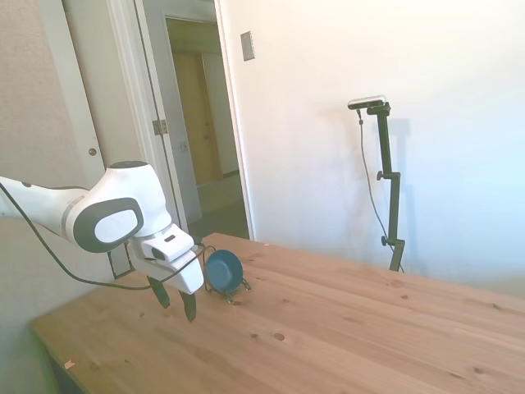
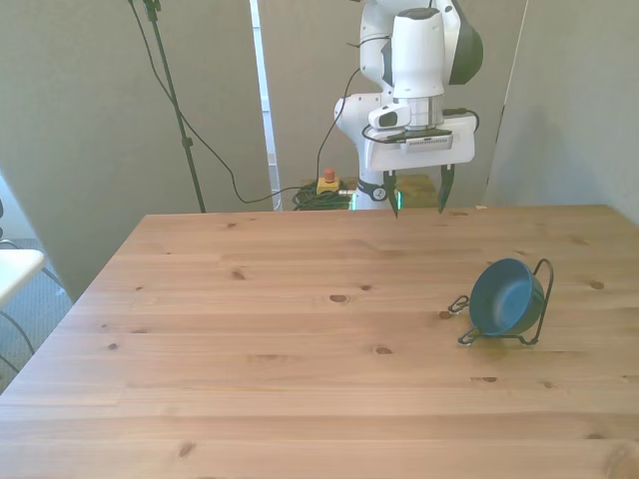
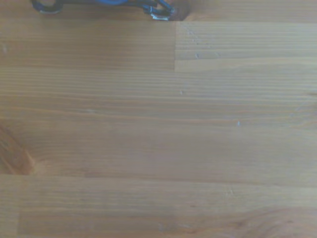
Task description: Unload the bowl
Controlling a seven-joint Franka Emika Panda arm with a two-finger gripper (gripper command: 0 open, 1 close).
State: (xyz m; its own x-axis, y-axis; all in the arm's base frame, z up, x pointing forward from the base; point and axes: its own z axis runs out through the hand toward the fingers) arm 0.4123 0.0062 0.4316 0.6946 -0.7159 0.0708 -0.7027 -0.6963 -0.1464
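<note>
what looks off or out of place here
Nothing stands out. The bowl stands on edge in its wire rack, which is how the rack holds it. The open gripper hangs clear of both.

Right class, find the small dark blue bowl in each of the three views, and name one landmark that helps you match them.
Side view: the small round dark blue bowl stands on edge in the thin black wire rack, left of centre.
Front view: bowl, at the front view's right.
Wrist view: only a blue sliver at the picture's edge.
Shared landmark: the wire rack.

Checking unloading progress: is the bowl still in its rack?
Yes. The dark blue bowl stands on edge inside the black wire rack, untouched.
</note>
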